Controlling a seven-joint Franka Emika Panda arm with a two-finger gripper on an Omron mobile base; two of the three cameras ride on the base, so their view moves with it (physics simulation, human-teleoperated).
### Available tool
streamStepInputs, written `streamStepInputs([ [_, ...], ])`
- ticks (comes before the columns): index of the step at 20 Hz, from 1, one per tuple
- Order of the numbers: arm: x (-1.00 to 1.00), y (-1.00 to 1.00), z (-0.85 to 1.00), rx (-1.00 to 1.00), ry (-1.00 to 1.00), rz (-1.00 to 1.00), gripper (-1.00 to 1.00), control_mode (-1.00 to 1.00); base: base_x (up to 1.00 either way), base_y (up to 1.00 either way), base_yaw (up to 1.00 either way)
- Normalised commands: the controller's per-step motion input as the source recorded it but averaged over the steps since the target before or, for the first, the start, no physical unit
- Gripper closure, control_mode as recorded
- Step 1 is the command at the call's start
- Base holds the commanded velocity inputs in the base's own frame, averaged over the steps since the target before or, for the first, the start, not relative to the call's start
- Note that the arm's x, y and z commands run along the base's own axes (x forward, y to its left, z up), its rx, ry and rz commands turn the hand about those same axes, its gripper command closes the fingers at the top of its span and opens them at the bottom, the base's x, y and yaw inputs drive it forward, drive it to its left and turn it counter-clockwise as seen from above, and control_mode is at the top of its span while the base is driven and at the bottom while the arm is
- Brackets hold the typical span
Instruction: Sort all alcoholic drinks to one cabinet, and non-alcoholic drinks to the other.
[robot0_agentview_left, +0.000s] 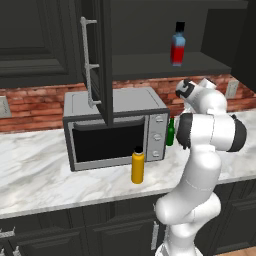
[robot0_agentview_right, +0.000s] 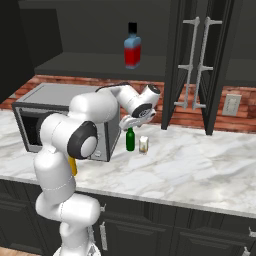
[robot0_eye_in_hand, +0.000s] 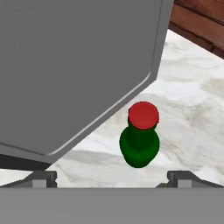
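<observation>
Microwave (robot0_eye_in_hand: 74, 65) fills upper left of hand view, close beside green bottle (robot0_eye_in_hand: 139, 144). Gripper (robot0_eye_in_hand: 113, 177) wide, empty; bottle sits center frame, just above the 2 fingertips (robot0_eye_in_hand: 41, 178).

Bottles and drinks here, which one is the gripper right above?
The green bottle with the red cap, beside the microwave; the open gripper hangs over it. The yellow-orange bottle stands farther off, and the blue-and-red bottle sits on the cabinet shelf.

A yellow-orange bottle (robot0_agentview_left: 138, 166) stands on the marble counter (robot0_agentview_left: 40, 175) before the microwave (robot0_agentview_left: 115, 127).
</observation>
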Motion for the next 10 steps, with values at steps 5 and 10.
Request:
streamStepInputs([
  [5,0.08,0.0,-0.07,0.01,0.0,0.01,-1.0,-1.0,0.0,0.0,0.0],
  [10,0.11,0.0,-0.06,0.01,0.0,0.01,-1.0,-1.0,0.0,0.0,0.0],
])
